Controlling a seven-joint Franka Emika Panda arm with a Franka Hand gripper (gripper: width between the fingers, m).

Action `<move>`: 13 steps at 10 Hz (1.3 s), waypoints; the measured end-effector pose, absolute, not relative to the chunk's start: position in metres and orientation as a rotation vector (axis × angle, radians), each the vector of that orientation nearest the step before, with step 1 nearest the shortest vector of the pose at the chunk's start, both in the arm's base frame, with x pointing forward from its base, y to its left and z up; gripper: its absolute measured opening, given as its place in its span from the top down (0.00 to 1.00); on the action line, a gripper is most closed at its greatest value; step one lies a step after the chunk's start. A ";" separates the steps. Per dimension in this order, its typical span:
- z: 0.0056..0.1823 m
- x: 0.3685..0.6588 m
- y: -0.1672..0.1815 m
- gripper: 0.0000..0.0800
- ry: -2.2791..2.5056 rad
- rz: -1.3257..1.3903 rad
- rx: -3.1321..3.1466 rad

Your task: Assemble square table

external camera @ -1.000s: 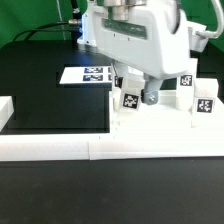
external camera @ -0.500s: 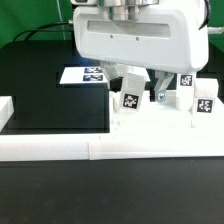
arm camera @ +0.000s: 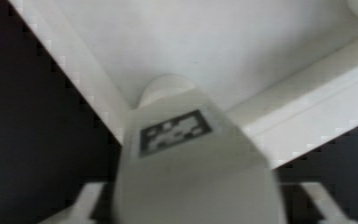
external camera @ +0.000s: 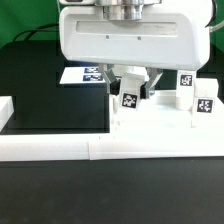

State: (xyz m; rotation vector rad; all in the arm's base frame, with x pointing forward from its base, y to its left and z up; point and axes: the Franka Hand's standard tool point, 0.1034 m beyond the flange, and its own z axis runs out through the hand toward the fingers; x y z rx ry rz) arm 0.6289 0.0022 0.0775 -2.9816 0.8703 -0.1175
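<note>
My pincer point(external camera: 137, 88) stands around a white leg point(external camera: 129, 96) — its fingers point(arm camera: 306, 197) flank it on both sides, though I cannot tell whether they grip. The leg's tag point(arm camera: 176, 130) is a black-and-white pattern, no readable writing. Below me lies the square table's slab point(external camera: 150, 125); two more tagged legs point(external camera: 196, 95) stand beside me.

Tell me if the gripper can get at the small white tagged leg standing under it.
Probably yes. The gripper sits right over the small white tagged leg, and the wrist view shows that leg upright between the fingers with nothing in between. Whether it is gripped yet is unclear.
</note>
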 end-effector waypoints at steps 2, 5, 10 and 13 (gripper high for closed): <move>0.077 0.629 0.003 0.63 1.074 -0.112 -2.907; 0.076 0.631 -0.010 0.63 1.497 -0.091 -2.688; 0.075 0.625 -0.002 0.63 2.340 0.074 -1.927; 0.074 0.624 -0.001 0.33 2.333 0.075 -1.939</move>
